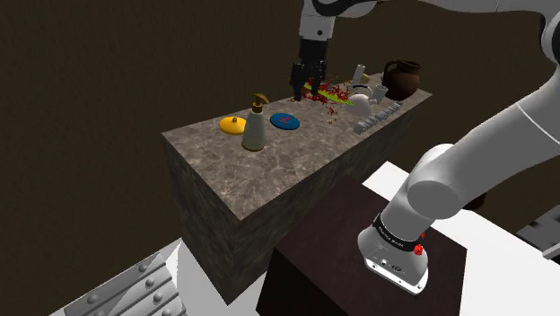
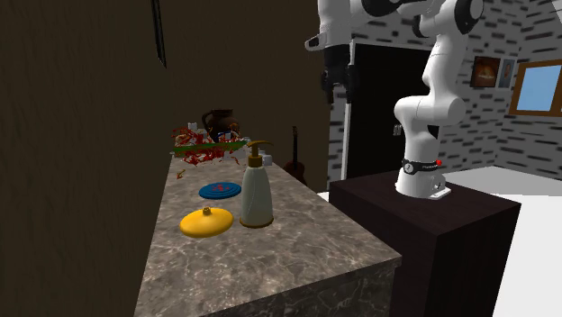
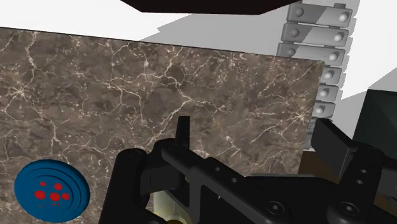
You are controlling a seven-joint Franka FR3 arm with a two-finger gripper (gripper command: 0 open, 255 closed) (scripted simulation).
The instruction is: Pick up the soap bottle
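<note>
One soap bottle (image 1: 255, 127), pale-bodied with a brass-coloured pump, stands upright on a marbled counter (image 1: 269, 175). The black gripper (image 1: 304, 90) of a white robot arm (image 1: 485, 153) hangs high above the bottle's end of the same slab. The gripper's two fingers are parted and carry nothing; in the wrist view only bare marble lies between them.

The bottle sits just beside a yellow disc (image 1: 231, 125). A blue plate (image 1: 284, 119) lies a little farther along the counter, between bottle and gripper as the shoulder view shows them. Past the gripper are a red-and-green scatter (image 1: 330, 95), some white crockery (image 1: 363, 90) and a dark jug (image 1: 401, 79).

The coming move appears to turn on one relation. The bottle lies below the open jaws and toward the shoulder view's left, well apart from them. Its long axis runs straight up. The fingers would therefore likely have to shift a little, come down, and close on the body from two sides.

The pump spout juts sideways and could catch a finger on the way down. The tall, narrow shape looks easy to tip if nudged off-centre. By this reading the task stands at the approach, with no grasp yet made.
</note>
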